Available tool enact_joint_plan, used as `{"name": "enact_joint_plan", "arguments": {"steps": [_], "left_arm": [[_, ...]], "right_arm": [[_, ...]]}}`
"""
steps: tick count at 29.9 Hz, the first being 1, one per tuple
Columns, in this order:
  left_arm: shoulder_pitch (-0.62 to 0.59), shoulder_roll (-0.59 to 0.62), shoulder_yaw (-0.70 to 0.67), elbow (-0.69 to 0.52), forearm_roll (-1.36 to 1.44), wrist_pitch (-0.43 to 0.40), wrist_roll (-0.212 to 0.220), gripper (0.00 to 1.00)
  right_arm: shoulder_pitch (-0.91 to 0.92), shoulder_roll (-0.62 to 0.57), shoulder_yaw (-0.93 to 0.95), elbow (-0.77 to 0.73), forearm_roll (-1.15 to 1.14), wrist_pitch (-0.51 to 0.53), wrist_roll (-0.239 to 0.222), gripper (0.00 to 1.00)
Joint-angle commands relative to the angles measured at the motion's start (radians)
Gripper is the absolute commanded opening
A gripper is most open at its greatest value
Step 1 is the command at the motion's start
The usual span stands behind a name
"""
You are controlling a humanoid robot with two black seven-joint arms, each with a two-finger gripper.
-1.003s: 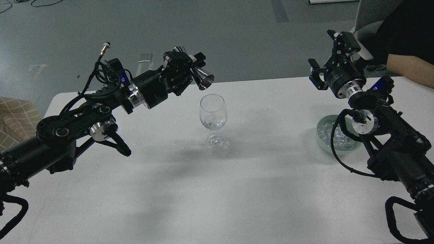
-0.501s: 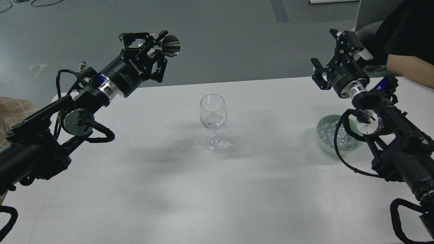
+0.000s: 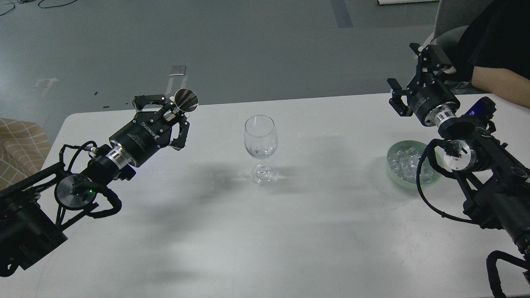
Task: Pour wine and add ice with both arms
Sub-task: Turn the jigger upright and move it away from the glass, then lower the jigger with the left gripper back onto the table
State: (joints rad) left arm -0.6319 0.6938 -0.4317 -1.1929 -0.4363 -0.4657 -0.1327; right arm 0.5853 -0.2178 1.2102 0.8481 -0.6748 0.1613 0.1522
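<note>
A clear stemmed glass [image 3: 259, 140] stands at the middle of the white table [image 3: 265, 231]. A little clear liquid shows low in its bowl; no stream is visible. My left gripper [image 3: 174, 114] is shut on a small metal cone-shaped jigger [image 3: 185, 100], held left of the glass and apart from it, its mouth facing me. A pale green bowl [image 3: 391, 169] at the right holds a heap of clear ice cubes [image 3: 403, 160]. My right gripper [image 3: 414, 76] is open and empty, raised behind the bowl. My right arm partly hides the bowl.
A person's bare forearm [image 3: 499, 80] rests at the table's back right corner, close to my right gripper. A beige checked cushion [image 3: 20, 145] lies off the table's left edge. Grey floor lies beyond the far edge.
My left gripper has taken the jigger from its tipped position over the glass, up and left, then down to the table's left rear. My right gripper has drifted slightly right.
</note>
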Motion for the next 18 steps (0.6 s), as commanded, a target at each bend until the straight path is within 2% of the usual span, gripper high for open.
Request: {"name": "enact_joint_plan", "arguments": {"steps": [1,9,16,18], "left_arm": [[0.058,0.021,-0.045,-0.007,-0.076,0.007,0.024,0.00],[0.250,0.016,-0.280,-0.007,-0.104,0.053,0.039,0.00],[0.449,-0.051,-0.508,-0.028,-0.108,0.104,0.041,0.00],[0.469,-0.072,-0.544,-0.027,-0.108,0.116,0.041,0.00]], "right_arm": [[-0.001,0.000,0.000,-0.001,-0.002,-0.002,-0.005,1.00],[-0.010,0.000,-0.003,-0.001,-0.003,-0.016,-0.026,1.00],[-0.016,0.003,-0.003,0.000,-0.006,-0.017,-0.028,1.00],[-0.018,0.002,-0.003,0.000,-0.006,-0.017,-0.028,1.00]]}}
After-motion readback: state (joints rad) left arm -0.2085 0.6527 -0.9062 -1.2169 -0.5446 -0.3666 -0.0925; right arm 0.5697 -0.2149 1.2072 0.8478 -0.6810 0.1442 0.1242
